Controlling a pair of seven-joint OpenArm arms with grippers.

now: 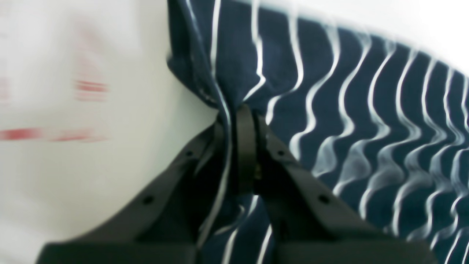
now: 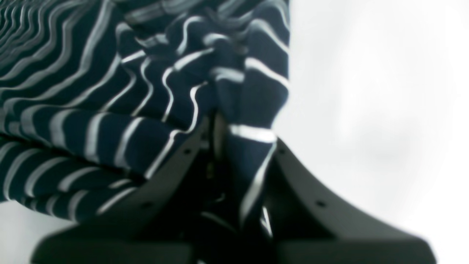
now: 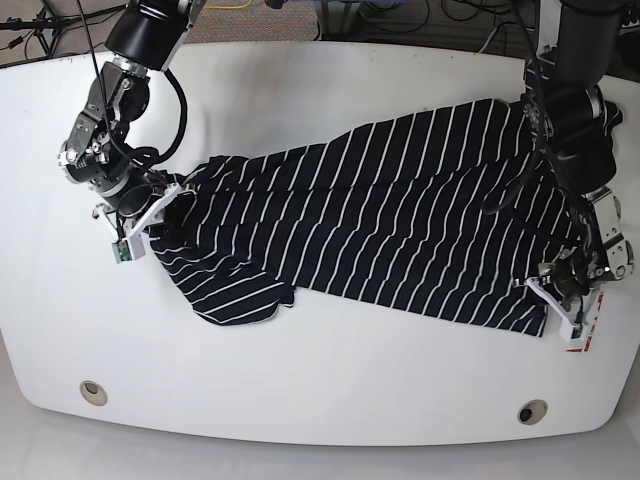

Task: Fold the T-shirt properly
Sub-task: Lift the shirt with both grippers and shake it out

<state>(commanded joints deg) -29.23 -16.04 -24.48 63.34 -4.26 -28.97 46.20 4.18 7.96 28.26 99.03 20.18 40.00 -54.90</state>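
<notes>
The T-shirt (image 3: 370, 220), dark navy with thin white stripes, lies stretched across the white table (image 3: 320, 390) from left to right. My right gripper (image 3: 158, 208) is at its left end, shut on a bunched fold of the fabric (image 2: 234, 110). My left gripper (image 3: 550, 285) is at the shirt's lower right corner, shut on the hem (image 1: 234, 121). In the left wrist view the striped cloth (image 1: 348, 110) spreads out to the right of the closed fingers. One short sleeve (image 3: 235, 295) hangs folded below the shirt's left end.
Two round holes (image 3: 93, 391) (image 3: 532, 411) sit near the table's front edge. A small white tag with red print (image 3: 580, 335) lies by my left gripper. Cables run along the floor behind the table.
</notes>
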